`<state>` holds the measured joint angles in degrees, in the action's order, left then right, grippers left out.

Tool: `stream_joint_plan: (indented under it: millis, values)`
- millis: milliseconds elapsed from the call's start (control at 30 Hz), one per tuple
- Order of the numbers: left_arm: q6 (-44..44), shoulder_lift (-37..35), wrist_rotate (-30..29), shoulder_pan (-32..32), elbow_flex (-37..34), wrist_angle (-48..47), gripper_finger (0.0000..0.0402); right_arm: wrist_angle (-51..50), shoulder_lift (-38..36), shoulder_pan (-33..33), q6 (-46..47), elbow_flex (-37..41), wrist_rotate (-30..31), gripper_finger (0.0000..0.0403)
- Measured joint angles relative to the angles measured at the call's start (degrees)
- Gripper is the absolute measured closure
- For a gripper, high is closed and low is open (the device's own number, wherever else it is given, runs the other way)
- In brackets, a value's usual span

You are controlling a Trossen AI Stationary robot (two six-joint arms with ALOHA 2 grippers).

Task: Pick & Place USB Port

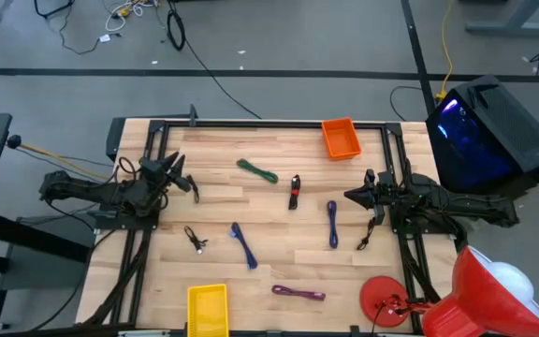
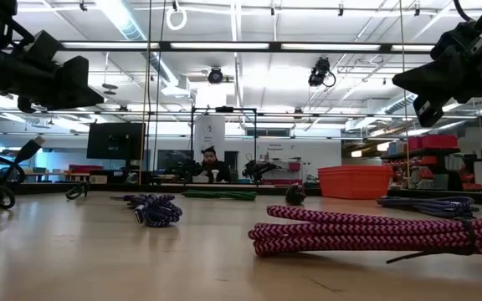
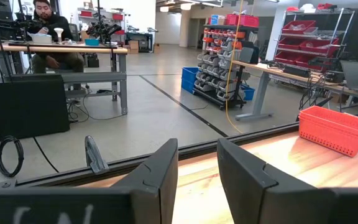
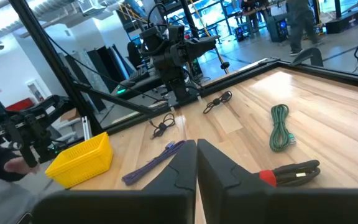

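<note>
Cables, the task's things, lie scattered mid-tabletop (image 1: pixel 269 281), none held. Left tool (image 1: pixel 178 171) waits spread at the left edge; right tool (image 1: pixel 354 195) pressed together at the right edge, apparently awaiting a pick.

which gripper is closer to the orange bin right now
Right. The right gripper sits just below and beside the orange bin at the table's far edge; the left gripper is across the table, well away from it.

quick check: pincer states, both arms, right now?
Left pincer: open, a gap between its fingers, holding nothing, up off the table at its left side.
Right pincer: shut, empty, raised at the right side.
</note>
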<state>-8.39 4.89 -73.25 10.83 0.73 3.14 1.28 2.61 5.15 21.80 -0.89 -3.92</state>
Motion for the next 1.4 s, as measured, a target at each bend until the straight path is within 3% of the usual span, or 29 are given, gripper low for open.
stream_joint_plan:
  millis: [467, 800, 967, 1033, 1200, 1400]
  values:
    - [0.0, 0.0, -1.4, -0.2, 0.0, 0.9, 0.0284, 0.0, 0.0, 0.0, 0.0, 0.0, 0.0, 0.0387]
    - [-7.8, 0.0, -1.4, -0.2, 0.0, 2.7, 0.0284, 0.0, 0.0, 0.0, -0.2, 0.0, 0.2, 0.0387]
    - [-8.6, 0.0, 0.1, -0.2, 0.0, 3.9, 0.0284, 1.0, 0.0, 0.0, -7.4, 0.0, 8.3, 0.0387]
    - [-6.3, 0.0, 3.8, -0.2, 0.0, 5.5, 0.0284, 1.8, 0.0, 0.0, -9.5, 0.0, 11.9, 0.0387]
    - [3.1, 0.0, 25.1, -0.1, 0.9, 5.8, 0.0284, 4.7, 0.0, 0.0, -6.4, 0.0, 17.8, 0.0387]
    - [-0.2, 3.3, 25.9, -1.8, 7.1, -8.0, 0.0284, 15.1, 0.0, 0.0, -8.6, 0.0, 20.3, 0.0387]
